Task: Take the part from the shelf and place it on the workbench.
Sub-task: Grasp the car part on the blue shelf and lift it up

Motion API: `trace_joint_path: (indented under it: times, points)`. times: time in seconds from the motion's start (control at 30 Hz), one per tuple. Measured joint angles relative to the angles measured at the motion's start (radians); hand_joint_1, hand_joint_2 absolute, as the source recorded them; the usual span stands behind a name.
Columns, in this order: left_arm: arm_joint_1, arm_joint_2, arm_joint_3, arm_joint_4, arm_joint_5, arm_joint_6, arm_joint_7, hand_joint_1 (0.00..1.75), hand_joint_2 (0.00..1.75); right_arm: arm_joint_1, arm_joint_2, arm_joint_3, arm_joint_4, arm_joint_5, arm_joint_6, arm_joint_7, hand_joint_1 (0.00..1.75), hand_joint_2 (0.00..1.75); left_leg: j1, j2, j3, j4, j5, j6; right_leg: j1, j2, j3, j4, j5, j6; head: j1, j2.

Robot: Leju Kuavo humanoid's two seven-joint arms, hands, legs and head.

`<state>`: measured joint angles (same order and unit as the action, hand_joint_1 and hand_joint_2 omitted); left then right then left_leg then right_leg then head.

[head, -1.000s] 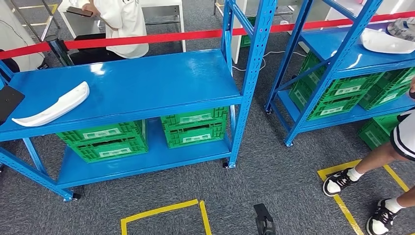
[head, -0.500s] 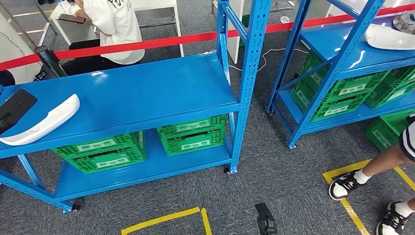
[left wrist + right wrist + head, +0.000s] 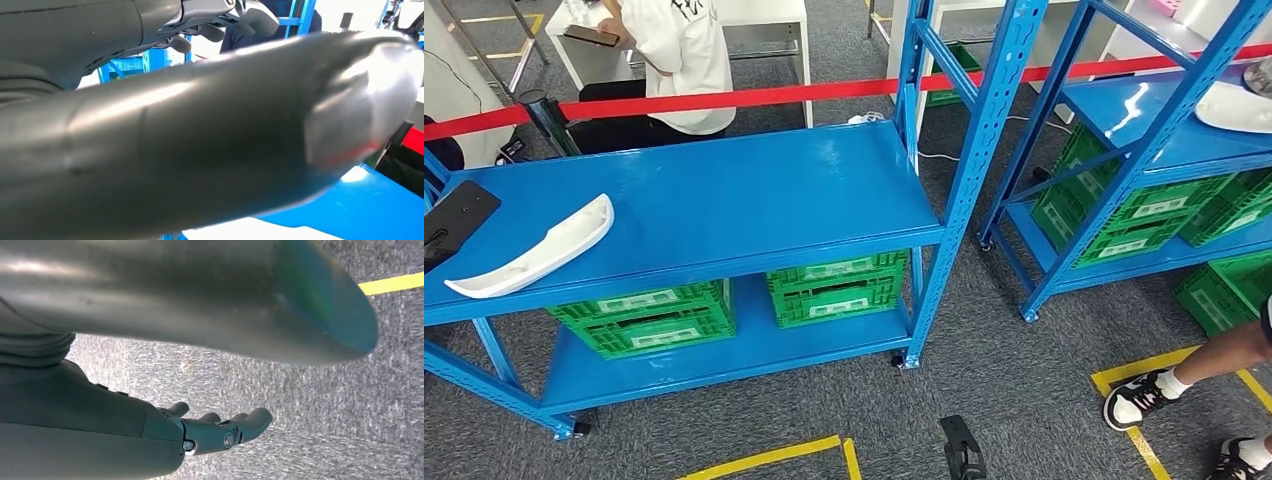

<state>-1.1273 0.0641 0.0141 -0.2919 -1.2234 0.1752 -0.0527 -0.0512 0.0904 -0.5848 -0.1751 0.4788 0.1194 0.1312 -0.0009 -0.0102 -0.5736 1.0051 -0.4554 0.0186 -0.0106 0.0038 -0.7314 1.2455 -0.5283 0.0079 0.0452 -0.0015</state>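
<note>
The white curved part (image 3: 534, 248) lies on the top board of the blue shelf (image 3: 724, 200), near its left end. My left hand (image 3: 454, 220) hovers over that end, just left of the part and apart from it. In the left wrist view its fingers (image 3: 220, 20) are stretched out and hold nothing, with the blue board (image 3: 385, 200) and a strip of the white part (image 3: 250, 232) beyond the thumb. My right hand (image 3: 220, 432) hangs over grey carpet, fingers extended and empty.
Green crates (image 3: 649, 318) fill the lower board. A second blue shelf (image 3: 1164, 150) at the right carries another white part (image 3: 1232, 108). Red barrier tape (image 3: 754, 95) runs behind, with a seated person (image 3: 679, 60). Another person's feet (image 3: 1139, 400) stand on yellow floor lines (image 3: 769, 458).
The camera has swung, so the shelves now sit further right than half a second ago. My left hand keeps its place at the picture's left edge. The person's legs at right have stayed in place.
</note>
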Motion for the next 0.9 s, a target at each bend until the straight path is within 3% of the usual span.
trace_joint_path:
  times: [0.03,0.07,0.1,0.17,0.27,0.33,0.4,0.43,0.47,0.5,0.57,0.63,0.73,0.8,0.9]
  points:
    - [0.000,0.000,0.000,0.000,0.000,0.000,0.000,0.00,0.00,0.000,0.000,0.000,0.000,0.000,0.000,0.000,0.00,0.00,0.000,0.000,0.007,0.002,-0.007,-0.003,0.000,0.000,0.026,-0.074,0.049,-0.005,0.000,0.000]
    - [0.000,0.000,0.000,0.000,0.000,0.001,0.000,0.00,0.00,0.000,0.000,0.000,0.000,0.000,0.000,0.000,0.00,0.00,-0.001,0.000,0.014,0.003,-0.015,-0.006,0.003,-0.001,0.050,-0.141,0.080,-0.009,0.000,0.000]
    - [0.000,-0.001,0.000,0.000,0.000,0.001,-0.001,0.00,0.00,-0.001,0.000,0.000,0.000,0.000,0.000,0.000,0.00,0.00,-0.002,0.000,0.018,0.003,-0.021,-0.012,0.005,-0.001,0.069,-0.190,0.093,-0.013,0.000,0.000]
    - [0.000,-0.001,0.000,-0.001,0.000,0.002,-0.001,0.00,0.00,0.000,0.000,0.000,0.000,0.000,0.000,0.000,0.00,0.00,-0.003,-0.002,0.024,0.005,-0.025,-0.025,0.010,-0.001,0.085,-0.224,0.088,-0.023,-0.001,0.000]
    - [-0.001,0.000,-0.001,-0.003,0.000,0.003,-0.001,0.00,0.00,0.001,0.000,0.000,0.000,0.000,0.000,0.000,0.00,0.00,-0.004,-0.001,0.024,0.034,-0.032,-0.042,0.004,-0.001,0.111,-0.233,0.097,-0.043,-0.003,0.000]
    - [-0.004,0.001,-0.001,-0.004,0.000,0.003,-0.002,0.00,0.00,-0.001,0.000,0.000,0.000,0.000,0.000,0.000,0.00,0.00,0.000,0.002,-0.025,0.124,-0.066,-0.050,0.000,-0.001,0.127,-0.236,0.091,-0.052,-0.007,0.000]
    - [-0.002,0.002,-0.001,-0.003,0.000,0.003,-0.001,0.00,0.00,-0.001,0.000,0.000,0.000,0.000,0.000,0.000,0.00,0.00,0.004,0.003,-0.106,0.248,-0.113,-0.059,-0.001,0.000,0.136,-0.236,0.080,-0.055,-0.009,0.000]
    - [0.002,0.002,-0.001,-0.003,0.000,0.003,-0.001,0.00,0.00,0.000,0.000,0.000,0.000,0.000,0.000,0.000,0.00,0.00,0.006,0.003,-0.136,0.281,-0.123,-0.061,-0.001,0.001,0.143,-0.235,0.073,-0.053,-0.009,0.000]
    - [0.005,0.002,-0.001,-0.002,0.000,0.003,-0.001,0.00,0.00,0.002,0.000,0.000,0.000,0.000,0.000,0.000,0.00,0.00,0.007,0.003,-0.149,0.280,-0.112,-0.061,-0.001,0.001,0.151,-0.235,0.066,-0.052,-0.009,0.000]
    - [0.007,0.002,-0.001,-0.002,0.001,0.003,-0.002,0.00,0.00,0.004,0.000,0.000,0.000,0.000,0.000,0.000,0.00,0.00,0.008,0.004,-0.144,0.244,-0.081,-0.061,-0.001,0.002,0.161,-0.235,0.059,-0.049,-0.009,0.000]
    - [0.008,0.003,-0.001,-0.002,0.003,0.004,-0.006,0.00,0.00,0.004,0.000,0.000,0.000,0.000,0.002,0.000,0.00,0.00,0.008,0.006,-0.100,0.107,0.010,-0.055,-0.002,0.002,0.181,-0.234,0.043,-0.042,-0.010,0.000]
    - [0.008,0.004,-0.001,-0.001,0.005,0.005,-0.009,0.00,0.00,0.001,-0.001,0.000,0.000,0.001,0.003,0.001,0.00,0.00,0.004,0.008,-0.067,0.013,0.047,-0.046,-0.001,0.002,0.191,-0.235,0.029,-0.031,-0.013,0.000]
    - [0.011,0.005,-0.002,-0.001,0.006,0.007,-0.012,0.00,0.00,0.001,-0.001,0.000,0.000,0.002,0.003,0.003,0.00,0.00,0.003,0.007,-0.051,-0.004,0.044,-0.024,0.001,0.001,0.194,-0.228,0.024,-0.012,-0.010,0.000]
    - [0.009,0.006,-0.003,-0.002,0.006,0.008,-0.013,0.00,0.00,-0.001,0.000,0.000,0.000,0.002,0.002,0.003,0.00,0.00,0.005,0.006,-0.037,-0.006,0.040,-0.012,0.000,0.000,0.176,-0.183,0.015,-0.005,-0.007,0.000]
    - [0.009,0.004,-0.008,-0.003,0.005,0.008,-0.014,0.00,0.00,-0.003,0.000,0.000,0.000,0.003,0.001,0.003,0.00,0.00,0.003,0.004,-0.023,-0.006,0.025,0.000,-0.001,0.000,0.060,0.000,-0.046,0.004,-0.002,0.000]
